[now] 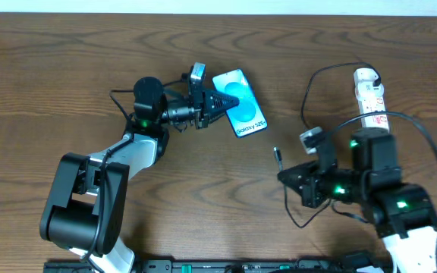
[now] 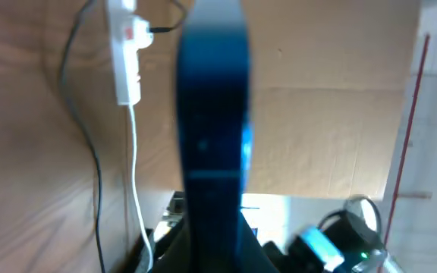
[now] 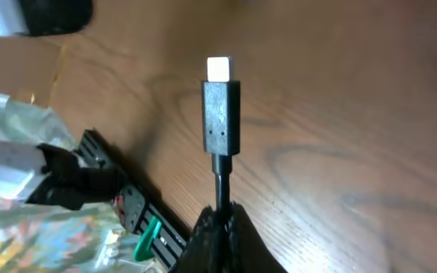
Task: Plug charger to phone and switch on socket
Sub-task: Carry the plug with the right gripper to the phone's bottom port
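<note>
Where the right gripper is closed on the black charger cable just behind its connector, the tip pokes out free; farther off, the left gripper clamps the Galaxy phone by its edge, with the white power strip far right

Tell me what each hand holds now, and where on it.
Left hand: the phone, by one long edge. Right hand: the charger, by its cable just behind the connector.

Overhead's evenly lit, shadows soft. Left wrist view's rough: the phone just ahead of the left pincer is a dark blur, with glare behind. Ahead of the right pincer, the charger looks sharp.
</note>
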Controlling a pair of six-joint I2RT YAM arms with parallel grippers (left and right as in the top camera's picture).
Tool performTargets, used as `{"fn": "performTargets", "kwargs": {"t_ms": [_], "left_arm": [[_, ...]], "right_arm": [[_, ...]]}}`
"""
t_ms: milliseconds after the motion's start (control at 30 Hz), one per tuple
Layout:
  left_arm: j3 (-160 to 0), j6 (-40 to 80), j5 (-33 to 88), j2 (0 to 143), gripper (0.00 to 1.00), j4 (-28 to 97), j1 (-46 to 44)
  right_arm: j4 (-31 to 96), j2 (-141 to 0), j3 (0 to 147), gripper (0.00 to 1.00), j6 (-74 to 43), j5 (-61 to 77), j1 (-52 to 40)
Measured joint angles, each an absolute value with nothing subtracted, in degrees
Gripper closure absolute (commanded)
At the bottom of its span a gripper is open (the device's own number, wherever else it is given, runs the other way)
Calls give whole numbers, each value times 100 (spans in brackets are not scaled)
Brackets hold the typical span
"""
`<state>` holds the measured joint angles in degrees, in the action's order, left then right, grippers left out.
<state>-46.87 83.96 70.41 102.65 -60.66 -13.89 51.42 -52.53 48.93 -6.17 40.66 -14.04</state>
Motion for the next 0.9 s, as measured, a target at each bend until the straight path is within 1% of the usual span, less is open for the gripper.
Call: {"fn": "performTargets", "kwargs": {"t_ms": [100, 333, 633, 900], "left_arm": [[-4687, 8377, 7118, 10265, 93, -6296, -1389], [-4687, 8348, 7223, 10265, 93, -6311, -1389], [-4687, 8112, 7544, 10265, 93, -6316, -1389], [-4687, 7983, 7607, 10265, 93, -6316, -1389]], "right_arm": [[4880, -5450, 4744, 98, -945, 3793, -1743], [4160, -6003, 4740, 98, -1328, 3380, -2309], [3686, -6335, 4740, 99, -1492, 3256, -2381], [3673, -6337, 4740, 98, -1509, 3253, -2554]]}}
